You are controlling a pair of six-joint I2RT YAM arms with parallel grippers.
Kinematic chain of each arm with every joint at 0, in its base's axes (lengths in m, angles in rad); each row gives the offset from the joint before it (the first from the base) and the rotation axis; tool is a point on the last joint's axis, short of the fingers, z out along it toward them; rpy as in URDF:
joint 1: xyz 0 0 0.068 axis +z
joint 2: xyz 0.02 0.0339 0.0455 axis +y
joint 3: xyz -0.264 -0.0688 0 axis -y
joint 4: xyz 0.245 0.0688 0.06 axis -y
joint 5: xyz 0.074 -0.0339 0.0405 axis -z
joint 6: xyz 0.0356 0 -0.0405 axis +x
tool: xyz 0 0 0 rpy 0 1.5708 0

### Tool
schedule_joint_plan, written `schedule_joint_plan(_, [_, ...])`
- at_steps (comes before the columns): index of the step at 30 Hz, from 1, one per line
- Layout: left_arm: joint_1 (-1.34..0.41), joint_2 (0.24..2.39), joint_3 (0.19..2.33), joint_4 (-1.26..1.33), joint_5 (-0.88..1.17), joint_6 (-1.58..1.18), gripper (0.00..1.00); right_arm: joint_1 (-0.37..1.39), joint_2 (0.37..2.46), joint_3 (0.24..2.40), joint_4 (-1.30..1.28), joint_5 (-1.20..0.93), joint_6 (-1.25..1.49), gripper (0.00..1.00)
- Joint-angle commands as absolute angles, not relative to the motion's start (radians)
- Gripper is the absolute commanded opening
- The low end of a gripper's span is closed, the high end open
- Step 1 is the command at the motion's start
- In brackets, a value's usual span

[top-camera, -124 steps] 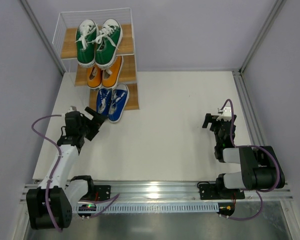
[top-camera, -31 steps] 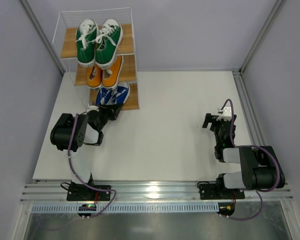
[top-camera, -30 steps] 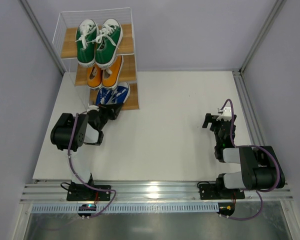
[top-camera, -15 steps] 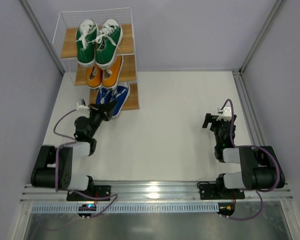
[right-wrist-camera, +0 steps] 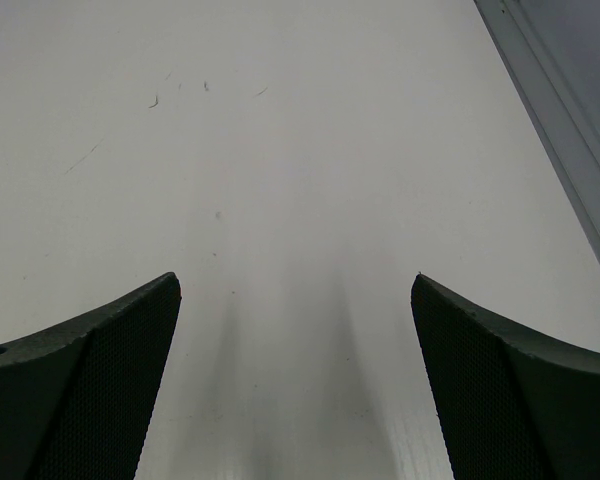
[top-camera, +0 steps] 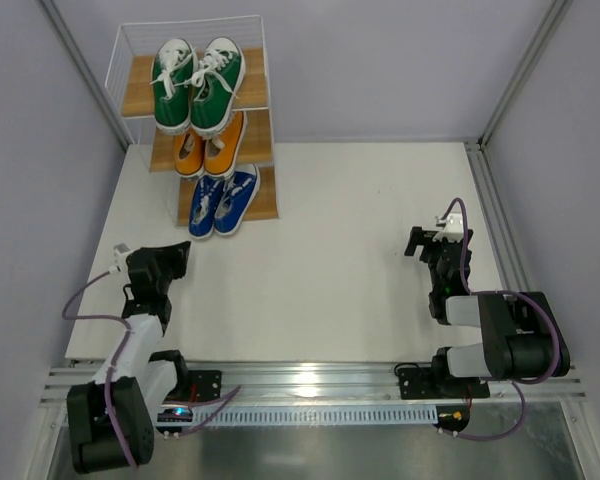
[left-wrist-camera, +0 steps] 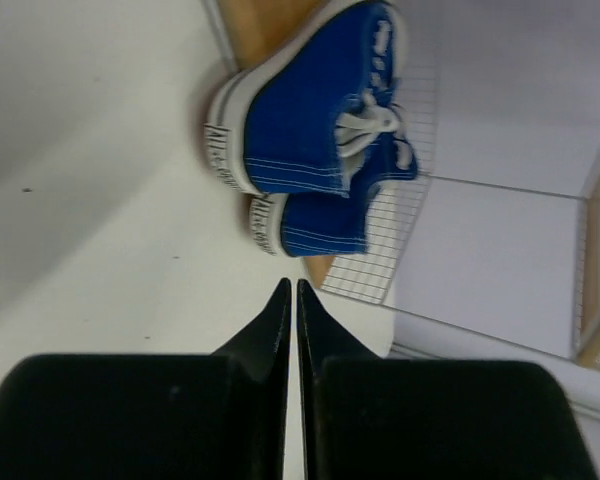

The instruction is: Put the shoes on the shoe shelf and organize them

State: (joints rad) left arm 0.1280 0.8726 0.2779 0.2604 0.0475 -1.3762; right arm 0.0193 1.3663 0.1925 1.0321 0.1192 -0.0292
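The left pincer [left-wrist-camera: 290, 292] sat clenched and empty near the blue sneakers [top-camera: 223, 200] on the shoe shelf [top-camera: 268, 205], the right pincer [right-wrist-camera: 295, 290] released.

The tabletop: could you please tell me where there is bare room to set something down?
The wide white table stretch between the shoe shelf and the right pincer is bare. Crowded: the far-left corner, where every shelf tier holds a pair, the blue pair lowest.

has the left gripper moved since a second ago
Yes. The left gripper has pulled back from the blue shoes toward the near edge, away from the shoe shelf.
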Motion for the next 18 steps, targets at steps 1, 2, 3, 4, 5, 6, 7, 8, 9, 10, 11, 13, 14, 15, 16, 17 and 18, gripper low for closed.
schedule_joint_plan(1, [0.156,0.98,0.282,0.27,0.107,-1.361,0.0,0.015,1.365,0.207,1.111,0.11,-0.026,0.97])
schedule_joint_plan(2, [0.156,0.995,0.3,0.281,0.11,-1.358,0.0,0.017,1.365,0.207,1.109,0.11,-0.026,0.97])
schedule_joint_plan(3, [0.156,1.008,0.314,0.282,0.11,-1.355,0.0,0.015,1.365,0.209,1.108,0.109,-0.026,0.97])
schedule_joint_plan(4, [0.158,1.02,0.325,0.285,0.107,-1.351,0.0,0.015,1.365,0.209,1.111,0.11,-0.026,0.97])
schedule_joint_plan(5, [0.16,1.038,0.336,0.287,0.104,-1.341,0.0,0.017,1.365,0.209,1.109,0.11,-0.025,0.97])
schedule_joint_plan(6, [0.158,1.049,0.356,0.284,0.098,-1.336,0.0,0.017,1.365,0.207,1.109,0.109,-0.026,0.97])
schedule_joint_plan(7, [0.163,1.058,0.36,0.29,0.092,-1.332,0.0,0.015,1.365,0.209,1.108,0.109,-0.026,0.97])
schedule_joint_plan(8, [0.164,1.09,0.365,0.304,0.094,-1.327,0.0,0.017,1.365,0.209,1.109,0.109,-0.026,0.97])
schedule_joint_plan(9, [0.166,1.106,0.379,0.311,0.091,-1.324,0.0,0.015,1.365,0.207,1.109,0.11,-0.026,0.97])
schedule_joint_plan(10, [0.169,1.123,0.385,0.328,0.089,-1.321,0.0,0.015,1.365,0.209,1.111,0.109,-0.026,0.97])
schedule_joint_plan(11, [0.173,1.164,0.388,0.345,0.089,-1.321,0.0,0.017,1.365,0.207,1.109,0.11,-0.026,0.97])
schedule_joint_plan(13, [0.175,1.213,0.409,0.38,0.098,-1.325,0.0,0.015,1.364,0.209,1.111,0.11,-0.026,0.97])
schedule_joint_plan(14, [0.175,1.236,0.417,0.396,0.115,-1.331,0.0,0.017,1.365,0.207,1.108,0.109,-0.026,0.97])
schedule_joint_plan(15, [0.175,1.277,0.422,0.411,0.126,-1.344,0.0,0.017,1.364,0.209,1.111,0.109,-0.026,0.97])
schedule_joint_plan(16, [0.175,1.29,0.429,0.429,0.132,-1.35,0.0,0.015,1.364,0.207,1.109,0.11,-0.026,0.97])
schedule_joint_plan(17, [0.175,1.299,0.431,0.436,0.132,-1.353,0.0,0.015,1.365,0.209,1.109,0.109,-0.026,0.97])
schedule_joint_plan(18, [0.175,1.305,0.433,0.44,0.127,-1.353,0.0,0.015,1.364,0.209,1.109,0.11,-0.026,0.97])
